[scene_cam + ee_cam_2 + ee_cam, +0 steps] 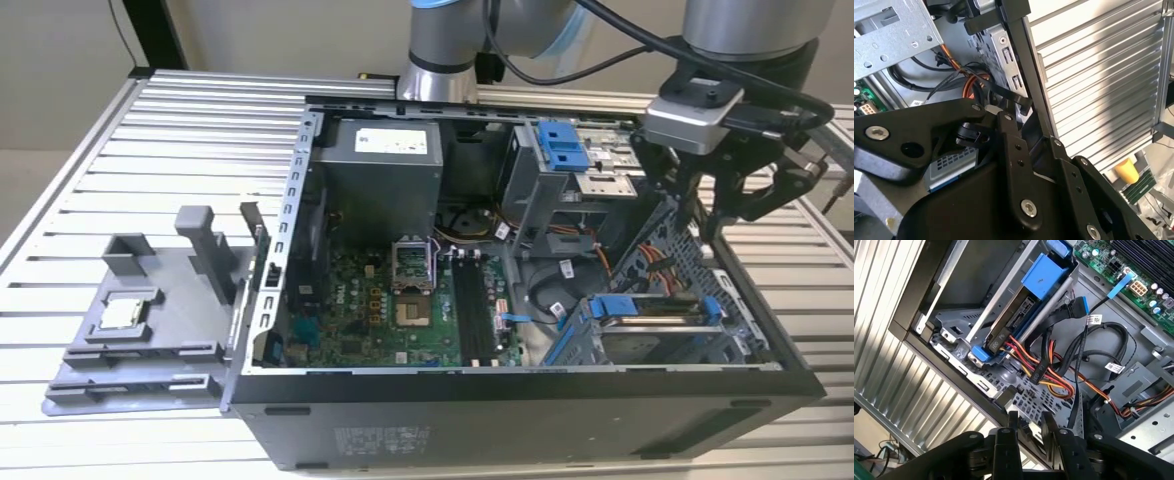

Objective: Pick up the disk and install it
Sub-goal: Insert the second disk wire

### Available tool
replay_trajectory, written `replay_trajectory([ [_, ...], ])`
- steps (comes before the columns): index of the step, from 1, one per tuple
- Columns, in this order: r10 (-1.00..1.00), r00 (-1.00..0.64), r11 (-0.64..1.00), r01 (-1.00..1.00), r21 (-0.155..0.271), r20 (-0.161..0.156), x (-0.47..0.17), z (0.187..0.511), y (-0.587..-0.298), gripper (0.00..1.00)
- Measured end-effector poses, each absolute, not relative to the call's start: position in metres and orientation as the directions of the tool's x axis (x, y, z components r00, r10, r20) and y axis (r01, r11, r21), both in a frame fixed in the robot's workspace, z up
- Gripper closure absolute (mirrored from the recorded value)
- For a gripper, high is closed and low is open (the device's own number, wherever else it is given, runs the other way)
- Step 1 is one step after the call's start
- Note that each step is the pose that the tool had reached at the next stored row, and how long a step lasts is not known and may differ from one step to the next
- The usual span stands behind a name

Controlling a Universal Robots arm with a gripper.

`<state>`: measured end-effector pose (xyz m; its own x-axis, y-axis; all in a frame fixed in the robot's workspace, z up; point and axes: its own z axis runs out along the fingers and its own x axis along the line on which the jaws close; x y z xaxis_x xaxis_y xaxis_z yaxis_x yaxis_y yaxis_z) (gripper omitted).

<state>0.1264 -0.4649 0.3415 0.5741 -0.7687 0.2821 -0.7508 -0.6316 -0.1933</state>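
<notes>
While the open computer case (534,400) lies on its side on the slatted metal table (80,200), the gripper (727,215) hangs over the case's edge on the exterior view's right, just above the case wall. In the first wrist view the gripper (1028,427) shows two black fingertips (1013,422) spread open, with a clear gap between them and nothing held in it. In the second wrist view the black linkages of the gripper (1004,112) sit against the case's dark frame, and whether a fingertip touches the frame cannot be told.

The disk (654,310) sits inside the case, in the metal drive cage near the case's front corner on the exterior view's right, below the gripper. Its bright blue bracket frames it there. In the first wrist view the disk (1014,325) lies slotted in the cage, its blue bracket at both ends, with a bundle of red, yellow and black cables (1049,372) plugged in at its connector end.

Inside the case, the green motherboard (387,300) lies on the side of the cage toward the exterior view's left. A second blue bracket (563,145) stands in the upper bay at the case's far side. Outside the case, on the exterior view's left, a grey plastic fixture (134,320) holds a small square chip (123,312).
</notes>
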Motion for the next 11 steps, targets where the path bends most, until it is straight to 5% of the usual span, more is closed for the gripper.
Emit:
replay_trajectory([
  [3,-0.769,0.574,-0.632,-0.751,-0.193,0.282,0.1266,0.3415,-0.4645,0.00],
  [4,-0.769,0.574,-0.632,-0.751,-0.193,0.282,0.1266,0.3415,-0.4645,1.00],
  [11,-0.769,0.574,-0.632,-0.751,-0.193,0.282,0.1266,0.3415,-0.4645,1.00],
])
